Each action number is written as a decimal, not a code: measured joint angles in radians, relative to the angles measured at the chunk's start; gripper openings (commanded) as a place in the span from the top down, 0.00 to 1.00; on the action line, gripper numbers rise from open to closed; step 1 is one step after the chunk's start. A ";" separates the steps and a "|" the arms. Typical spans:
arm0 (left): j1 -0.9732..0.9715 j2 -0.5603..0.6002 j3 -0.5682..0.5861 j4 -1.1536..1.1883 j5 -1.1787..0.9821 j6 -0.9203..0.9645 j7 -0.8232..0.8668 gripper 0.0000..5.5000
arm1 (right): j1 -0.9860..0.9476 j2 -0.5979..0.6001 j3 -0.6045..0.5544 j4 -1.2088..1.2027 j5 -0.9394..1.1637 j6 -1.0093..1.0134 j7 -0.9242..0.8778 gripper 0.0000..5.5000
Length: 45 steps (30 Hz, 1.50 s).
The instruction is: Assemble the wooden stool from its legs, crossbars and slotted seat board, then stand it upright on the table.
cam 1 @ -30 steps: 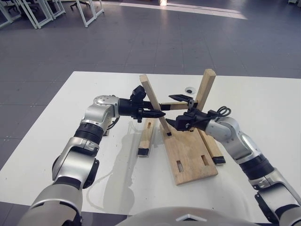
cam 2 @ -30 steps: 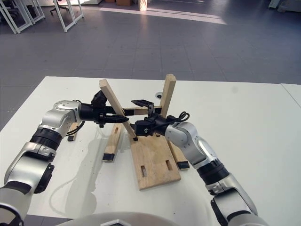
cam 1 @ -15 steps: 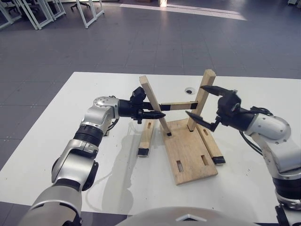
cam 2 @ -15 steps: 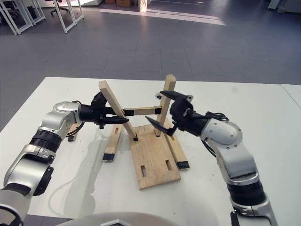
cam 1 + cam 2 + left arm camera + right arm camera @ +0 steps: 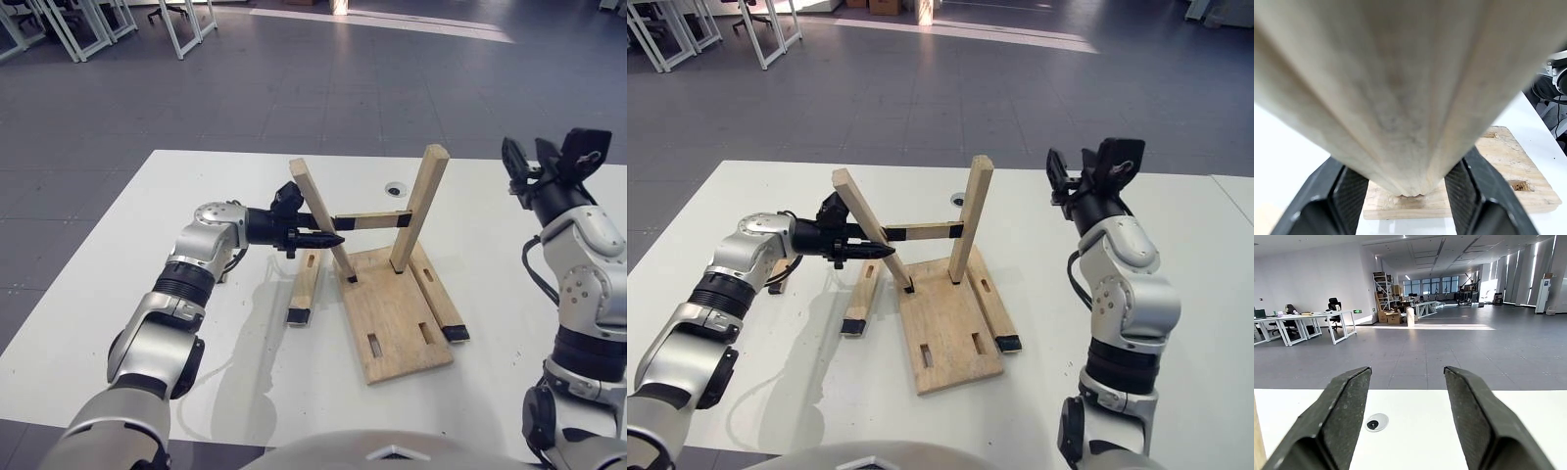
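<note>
Gripping the tilted leg [image 5: 315, 211], left fingers [image 5: 1349, 193] closed around it; its foot meets the seat board [image 5: 392, 313], flat at the centre of the table [image 5: 196, 372]. Right fingers [image 5: 1342, 416] spread open, empty, high above the far edge, right side.

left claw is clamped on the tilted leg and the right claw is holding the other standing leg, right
Not quite. The left claw is clamped on the tilted leg, but the right claw holds nothing. It is open and raised off to the right, apart from the other standing leg, as the left eye view shows.
</note>
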<state>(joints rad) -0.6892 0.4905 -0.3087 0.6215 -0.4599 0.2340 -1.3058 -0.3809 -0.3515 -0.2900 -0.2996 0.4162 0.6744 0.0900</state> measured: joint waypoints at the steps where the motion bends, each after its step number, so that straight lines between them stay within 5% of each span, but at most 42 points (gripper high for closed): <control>1: 0.000 0.000 0.000 0.001 0.000 0.000 0.000 0.62 | 0.000 0.001 0.003 0.000 0.001 0.002 0.000 0.50; 37: -0.072 -0.002 -0.034 0.080 -0.013 0.045 -0.039 0.62 | 0.014 0.037 0.105 -0.051 -0.022 0.049 -0.020 0.50; 45: -0.089 0.000 -0.054 0.085 -0.013 0.042 -0.040 0.62 | 0.115 -0.013 0.109 0.063 -0.128 0.225 -0.096 0.50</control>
<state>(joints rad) -0.7780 0.4908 -0.3629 0.7069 -0.4731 0.2763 -1.3456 -0.2656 -0.3650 -0.1807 -0.2365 0.2878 0.8993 -0.0059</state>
